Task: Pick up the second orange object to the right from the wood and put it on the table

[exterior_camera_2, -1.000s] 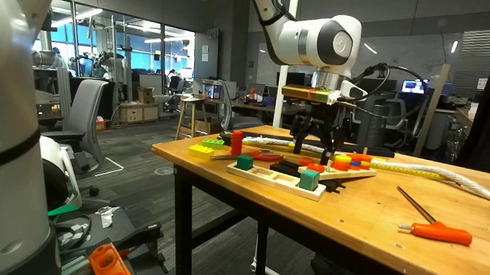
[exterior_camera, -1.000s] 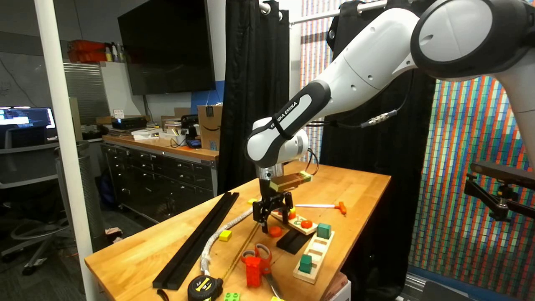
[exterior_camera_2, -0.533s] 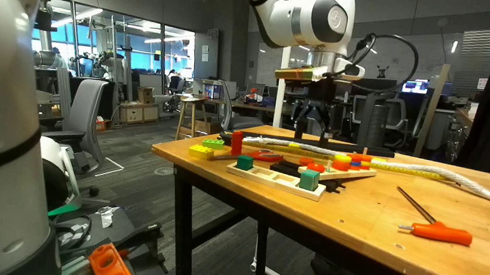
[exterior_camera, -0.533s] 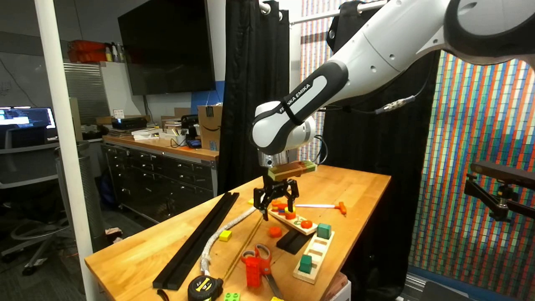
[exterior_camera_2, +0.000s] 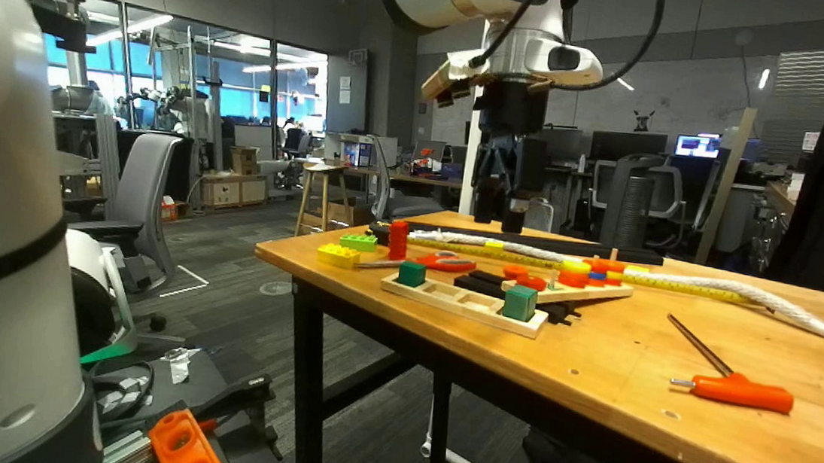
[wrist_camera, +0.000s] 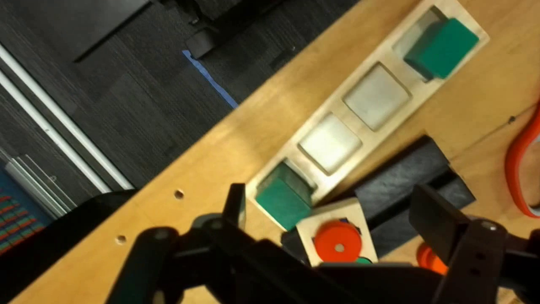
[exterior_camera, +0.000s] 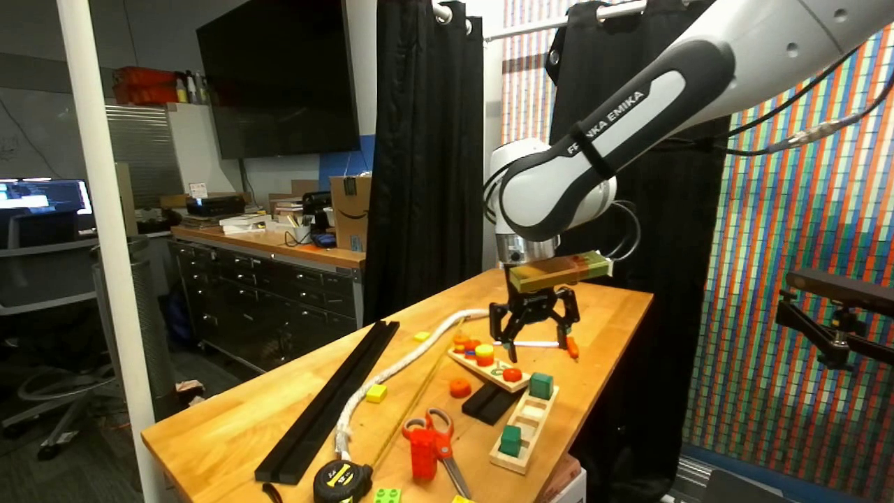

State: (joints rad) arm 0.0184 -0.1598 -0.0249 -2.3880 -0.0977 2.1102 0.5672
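The table (exterior_camera: 230, 419) is the light-brown wooden top. An orange disc (exterior_camera: 459, 388) lies on it beside the wooden peg board (exterior_camera: 518, 385), also in an exterior view (exterior_camera_2: 514, 271). In the wrist view this disc (wrist_camera: 427, 256) is partly hidden by a finger. Another orange disc (exterior_camera: 512, 375) sits on the board's near end, seen between the fingers in the wrist view (wrist_camera: 333, 240). A yellow and orange stack (exterior_camera: 485, 355) and other coloured pieces stand farther along the board. My gripper (exterior_camera: 538, 348) is open and empty, raised above the board; it also shows in the wrist view (wrist_camera: 329, 211).
A wooden tray (exterior_camera: 513, 464) with two green cubes stands near the table edge. Scissors (exterior_camera: 454, 475), a red block (exterior_camera: 422, 454), a tape measure (exterior_camera: 342, 482), a white rope (exterior_camera: 349, 409), a black rail (exterior_camera: 328, 398) and an orange-handled tool (exterior_camera_2: 744, 392) lie around.
My open gripper has risen from beside the orange disc on the table and moved away past the peg board, turning. The disc has stayed where it was.
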